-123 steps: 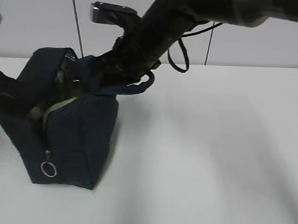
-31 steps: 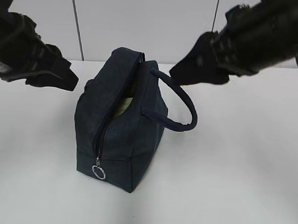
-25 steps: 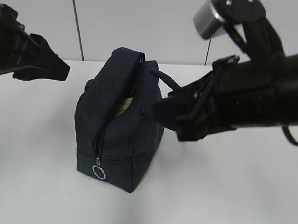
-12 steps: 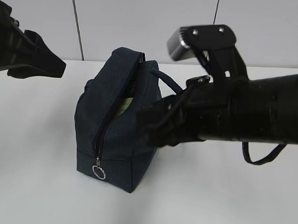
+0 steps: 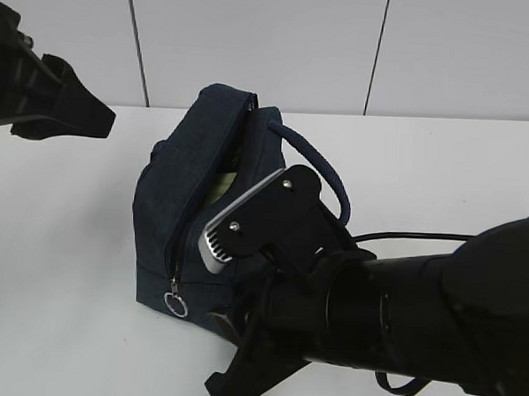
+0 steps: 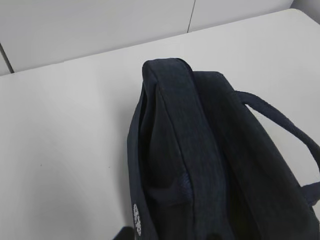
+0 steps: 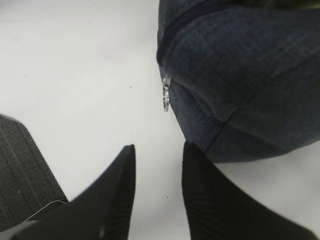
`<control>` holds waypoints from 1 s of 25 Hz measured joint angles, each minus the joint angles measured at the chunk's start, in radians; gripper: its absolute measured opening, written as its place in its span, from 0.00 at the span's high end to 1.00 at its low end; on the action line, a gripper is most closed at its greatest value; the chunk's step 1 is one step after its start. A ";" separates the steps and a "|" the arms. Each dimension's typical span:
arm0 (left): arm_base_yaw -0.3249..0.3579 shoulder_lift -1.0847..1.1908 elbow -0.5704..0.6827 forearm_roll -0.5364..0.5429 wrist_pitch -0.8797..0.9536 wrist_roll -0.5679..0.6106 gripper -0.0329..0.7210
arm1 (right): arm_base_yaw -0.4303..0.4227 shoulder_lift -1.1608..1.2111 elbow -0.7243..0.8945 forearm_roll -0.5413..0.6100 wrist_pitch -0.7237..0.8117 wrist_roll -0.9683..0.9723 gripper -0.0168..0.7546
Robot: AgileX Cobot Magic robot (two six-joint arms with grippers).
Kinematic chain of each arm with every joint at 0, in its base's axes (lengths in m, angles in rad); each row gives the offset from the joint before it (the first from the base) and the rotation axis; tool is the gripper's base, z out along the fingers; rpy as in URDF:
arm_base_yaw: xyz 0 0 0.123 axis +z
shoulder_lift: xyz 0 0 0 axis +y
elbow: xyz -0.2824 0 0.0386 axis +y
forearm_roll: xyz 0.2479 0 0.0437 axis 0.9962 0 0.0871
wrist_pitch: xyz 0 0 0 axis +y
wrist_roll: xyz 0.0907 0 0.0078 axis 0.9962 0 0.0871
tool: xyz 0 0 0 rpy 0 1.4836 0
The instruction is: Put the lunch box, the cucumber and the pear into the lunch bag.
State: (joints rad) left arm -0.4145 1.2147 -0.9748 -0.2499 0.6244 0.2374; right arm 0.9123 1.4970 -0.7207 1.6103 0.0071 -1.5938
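My right gripper [image 7: 156,186], fingers apart and empty, has swung down just short of the lunch bag's [image 5: 202,212] ring pull [image 7: 165,96] (left gripper held up clear of the bag), so zipping seems next.

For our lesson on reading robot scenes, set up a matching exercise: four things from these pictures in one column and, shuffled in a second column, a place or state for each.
Things:
1. lunch bag
2. silver ring pull
3. right hand
4. padded handle

Places or states:
A. open, low over the table near the bag's front corner
B. hanging at the bottom of the zipper
C. standing on the white table, zipper open
D. arching out from the bag's right side

Pairs: 1-C, 2-B, 3-A, 4-D
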 joint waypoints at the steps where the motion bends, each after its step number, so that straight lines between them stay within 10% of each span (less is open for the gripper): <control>1: 0.000 0.000 0.000 0.000 0.003 0.000 0.59 | 0.002 0.005 0.000 0.006 -0.007 0.000 0.64; 16: 0.000 0.002 0.000 -0.002 0.008 0.000 0.63 | 0.014 0.004 0.000 -0.026 -0.002 0.065 0.64; 25: 0.000 0.002 0.000 -0.002 0.009 0.000 0.63 | 0.138 0.048 0.151 -1.365 -0.333 1.341 0.66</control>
State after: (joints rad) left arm -0.4145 1.2164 -0.9748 -0.2518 0.6339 0.2374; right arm 1.0506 1.5451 -0.5697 0.2451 -0.3261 -0.2527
